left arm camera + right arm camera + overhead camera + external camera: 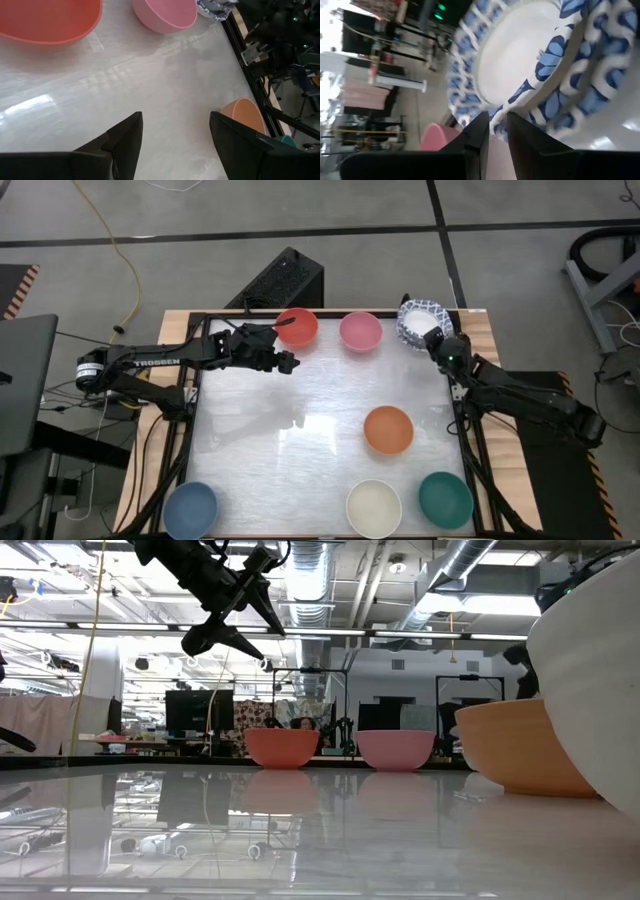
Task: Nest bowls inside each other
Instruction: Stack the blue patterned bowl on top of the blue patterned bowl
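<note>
Six plain bowls stand on their bases on the white table: red [296,326] and pink [360,330] at the far edge, orange [388,429] mid-right, blue [190,510], cream [373,507] and teal [445,499] along the near edge. A white bowl with a blue patterned rim [420,318] is at the far right corner, and my right gripper [436,340] is shut on it. A second patterned rim [600,55] shows close behind it. My left gripper [289,345] hangs open above the table beside the red bowl, with nothing between its fingers. My right gripper pinches the patterned bowl's rim [496,116] between its two fingers, one on the white inside and one on the patterned outside. The fingers come from the table's near right side. The bowl is tilted, its opening turned toward the gripper; whether it is clear of the table I cannot tell.
The table's middle and left are bare white top [270,440]. A black frame [462,430] runs along the table's edges. A black box [280,280] stands on the floor behind the far edge.
</note>
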Controlling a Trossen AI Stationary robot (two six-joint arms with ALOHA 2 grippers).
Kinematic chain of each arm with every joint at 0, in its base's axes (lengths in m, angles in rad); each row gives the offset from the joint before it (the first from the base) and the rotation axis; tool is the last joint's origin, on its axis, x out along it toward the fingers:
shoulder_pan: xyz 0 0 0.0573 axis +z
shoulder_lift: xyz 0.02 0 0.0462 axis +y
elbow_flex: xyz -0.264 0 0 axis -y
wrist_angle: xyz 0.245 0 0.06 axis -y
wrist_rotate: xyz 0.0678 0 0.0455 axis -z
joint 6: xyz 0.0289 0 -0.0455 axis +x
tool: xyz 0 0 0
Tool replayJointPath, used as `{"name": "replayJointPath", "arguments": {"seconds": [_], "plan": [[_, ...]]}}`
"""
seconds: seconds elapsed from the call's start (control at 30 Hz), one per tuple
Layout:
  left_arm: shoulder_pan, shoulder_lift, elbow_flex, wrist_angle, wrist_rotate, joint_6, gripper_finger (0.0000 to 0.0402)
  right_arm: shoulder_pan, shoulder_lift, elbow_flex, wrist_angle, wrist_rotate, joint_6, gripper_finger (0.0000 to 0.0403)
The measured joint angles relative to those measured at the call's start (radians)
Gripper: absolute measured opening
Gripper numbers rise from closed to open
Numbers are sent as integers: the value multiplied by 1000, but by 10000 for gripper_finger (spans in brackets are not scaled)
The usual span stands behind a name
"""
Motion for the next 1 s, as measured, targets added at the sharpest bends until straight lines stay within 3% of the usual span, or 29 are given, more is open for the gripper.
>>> {"name": "replayJointPath", "arguments": {"seconds": [0.2, 0.43, 0.73, 1.0], "plan": [[0, 0, 0, 0, 0, -2, 219, 3, 24, 0, -30, -81, 14, 90], [0, 0, 0, 0, -2, -3, 219, 40, 18, 0, -8, -81, 4, 90], [0, 0, 0, 0, -16, 3, 219, 21, 19, 0, -53, 54, -14, 90], [0, 0, 0, 0, -19, 3, 219, -4, 82, 0, -108, 44, 6, 90]]}}
